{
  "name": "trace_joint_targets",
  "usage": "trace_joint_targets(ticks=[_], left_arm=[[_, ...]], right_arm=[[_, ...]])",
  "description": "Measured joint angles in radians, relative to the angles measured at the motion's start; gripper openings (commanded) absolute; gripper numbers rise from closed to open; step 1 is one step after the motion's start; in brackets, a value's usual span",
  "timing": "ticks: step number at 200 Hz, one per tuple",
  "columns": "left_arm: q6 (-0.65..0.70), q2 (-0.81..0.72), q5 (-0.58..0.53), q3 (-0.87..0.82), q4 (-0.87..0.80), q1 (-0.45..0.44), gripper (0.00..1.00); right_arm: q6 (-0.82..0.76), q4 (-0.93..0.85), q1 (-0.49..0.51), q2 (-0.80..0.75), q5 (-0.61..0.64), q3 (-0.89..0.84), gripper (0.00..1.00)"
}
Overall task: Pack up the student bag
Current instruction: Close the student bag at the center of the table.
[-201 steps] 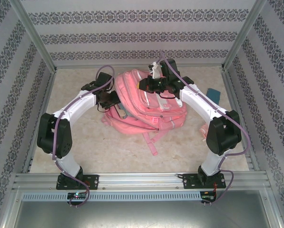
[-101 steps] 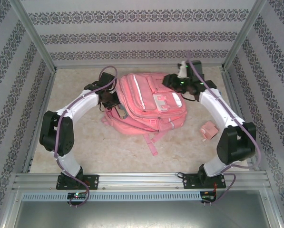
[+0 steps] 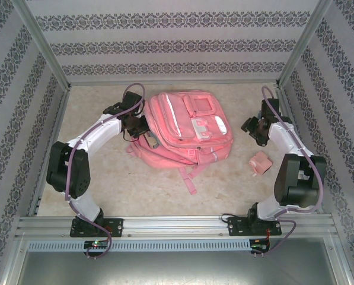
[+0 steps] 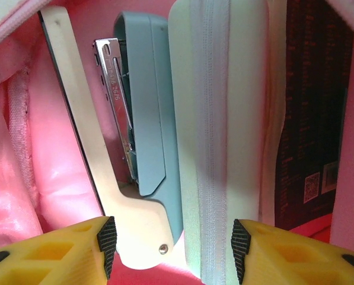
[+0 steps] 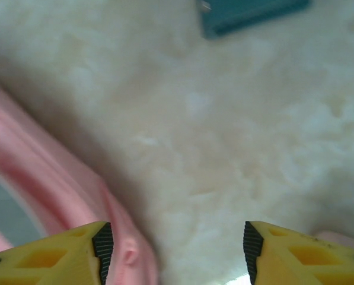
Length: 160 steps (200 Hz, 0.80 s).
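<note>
Pink student bag (image 3: 185, 127) lying mid tabletop (image 3: 105, 184), between my two arms.
My left jaws sit in its left-side opening, parted around a grey-blue stapler (image 4: 147, 107) and a white zip pouch (image 4: 218, 119); whether they pinch, I cannot tell. My right jaws hang released over bare tabletop right of the bag, near a small pink item (image 3: 261, 162).

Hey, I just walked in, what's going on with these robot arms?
Two arms are packing a large pink fabric backpack lying on the table. The left gripper points into its opening, jaws apart; inside are a teal stapler, a pale zipped pouch and a dark printed packet. The right gripper hangs open over the table beside the bag, holding nothing. A small pink item and a teal object lie outside on the table.
</note>
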Motion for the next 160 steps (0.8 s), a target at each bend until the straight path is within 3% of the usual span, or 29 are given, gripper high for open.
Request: trace_joint_targets(ticks=[21, 27, 36, 68, 134, 160], left_arm=[[0.001, -0.005, 0.0, 0.0, 0.0, 0.0, 0.58], [0.001, -0.007, 0.0, 0.0, -0.001, 0.0, 0.59], [0.002, -0.012, -0.001, 0.0, -0.002, 0.0, 0.59], [0.006, -0.037, 0.0, 0.0, -0.003, -0.001, 0.59], [0.019, -0.037, -0.002, 0.001, -0.007, -0.002, 0.62], [0.045, -0.037, -0.079, 0.032, -0.09, -0.002, 0.63]], right_arm=[[-0.003, -0.04, -0.019, -0.002, 0.053, -0.01, 0.76], [-0.003, -0.051, -0.028, -0.006, 0.072, -0.012, 0.88], [0.002, -0.07, -0.042, -0.014, 0.1, -0.013, 0.98], [-0.019, -0.133, -0.067, -0.038, 0.179, -0.02, 0.98], [-0.023, -0.164, -0.085, -0.068, 0.206, -0.131, 0.98], [-0.023, -0.158, -0.091, -0.067, 0.204, -0.133, 0.98]])
